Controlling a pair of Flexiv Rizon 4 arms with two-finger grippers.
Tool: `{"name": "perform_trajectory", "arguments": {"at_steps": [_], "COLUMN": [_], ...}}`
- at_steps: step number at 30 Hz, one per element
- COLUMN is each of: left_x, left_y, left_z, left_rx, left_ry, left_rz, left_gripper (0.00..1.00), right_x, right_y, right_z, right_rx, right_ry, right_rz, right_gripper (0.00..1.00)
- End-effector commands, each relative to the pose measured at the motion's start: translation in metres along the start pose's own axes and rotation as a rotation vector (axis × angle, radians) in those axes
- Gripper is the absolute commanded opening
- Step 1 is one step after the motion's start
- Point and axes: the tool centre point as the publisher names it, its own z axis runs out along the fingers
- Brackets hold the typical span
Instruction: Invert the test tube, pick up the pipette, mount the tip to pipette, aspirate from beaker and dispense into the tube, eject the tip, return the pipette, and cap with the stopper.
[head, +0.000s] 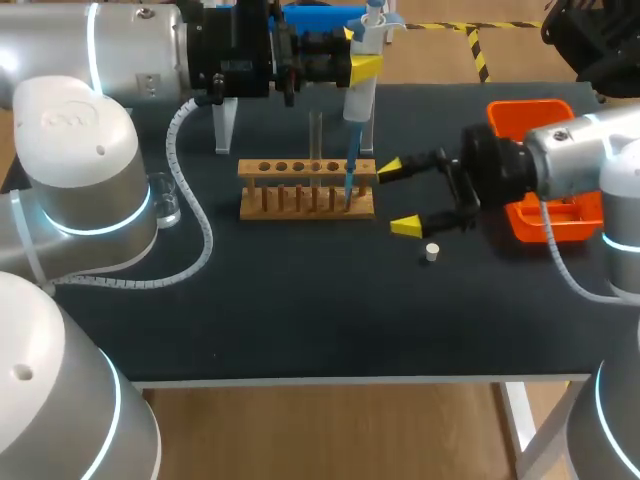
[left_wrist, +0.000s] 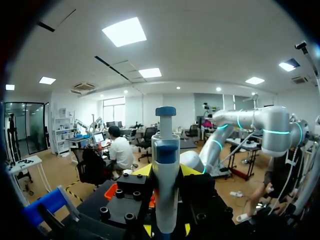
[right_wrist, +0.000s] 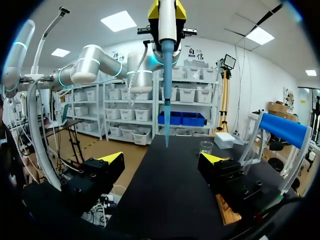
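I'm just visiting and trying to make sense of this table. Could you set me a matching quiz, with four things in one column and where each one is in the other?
1. pipette
2. stopper
3. wooden rack
4. orange tray

A. lying loose on the table beside the open right gripper
B. at the table's right, behind the right arm
C. held upright in the left gripper
D. standing at mid-table

Pairs: 1-C, 2-A, 3-D, 4-B

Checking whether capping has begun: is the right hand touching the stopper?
Apart. The head view shows bare table between the stopper and the open right hand, which holds nothing.
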Motion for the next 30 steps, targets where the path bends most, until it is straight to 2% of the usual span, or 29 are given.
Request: {"name": "perform_trajectory", "arguments": {"at_steps": [1,23,30], "left_x": [0.0,0.0,-0.007], "left_y": [0.0,0.0,0.01], "left_z": [-0.001,-0.001,-0.045], "left_rx": [0.002,0.002,-0.023], "left_ry": [0.001,0.001,-0.084], "left_rz": [0.001,0.001,0.058], "left_gripper": [0.0,0.0,0.0], "right_x": [0.008,0.01,0.01], "right_y": [0.0,-0.001,-0.001], "right_z": [-0.009,-0.012,-0.012], "right_rx": [0.002,0.008,0.008], "right_ry": [-0.008,-0.005,-0.005], "right_rz": [-0.001,-0.004,-0.004], "right_gripper": [1.0,1.0,1.0]}}
